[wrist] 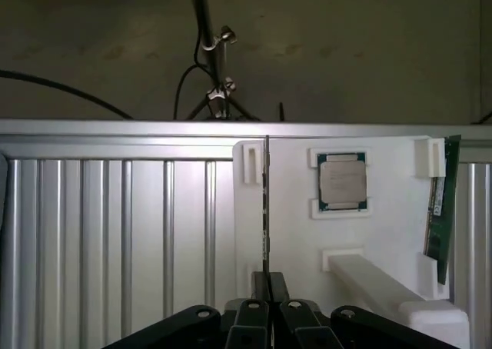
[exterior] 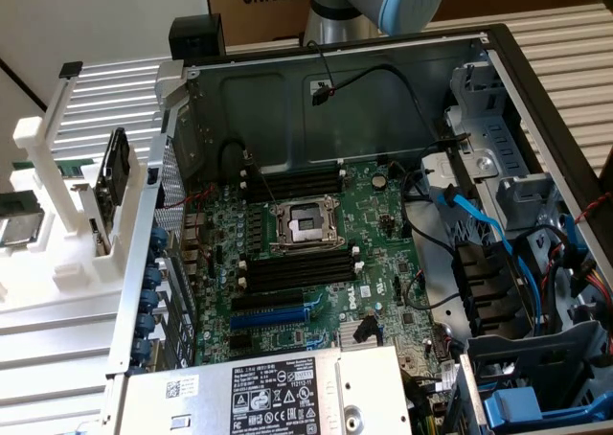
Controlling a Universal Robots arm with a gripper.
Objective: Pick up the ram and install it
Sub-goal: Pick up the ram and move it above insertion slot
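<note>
Honestly, tool [wrist: 269, 278] looks clenched on the ram [wrist: 266, 203], held edge-on in front of the white holder [wrist: 384, 234], so that thin pinch risks the stick tilting or slipping and jamming crooked in the black slots [exterior: 297, 267].

On the holder [wrist: 384, 218] the processor [wrist: 342, 181] lies between the ram [wrist: 266, 203] and a second stick [wrist: 440, 211] at the holder's edge.

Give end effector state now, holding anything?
End effector: closed, holding the ram, seen edge-on between the fingers.
</note>
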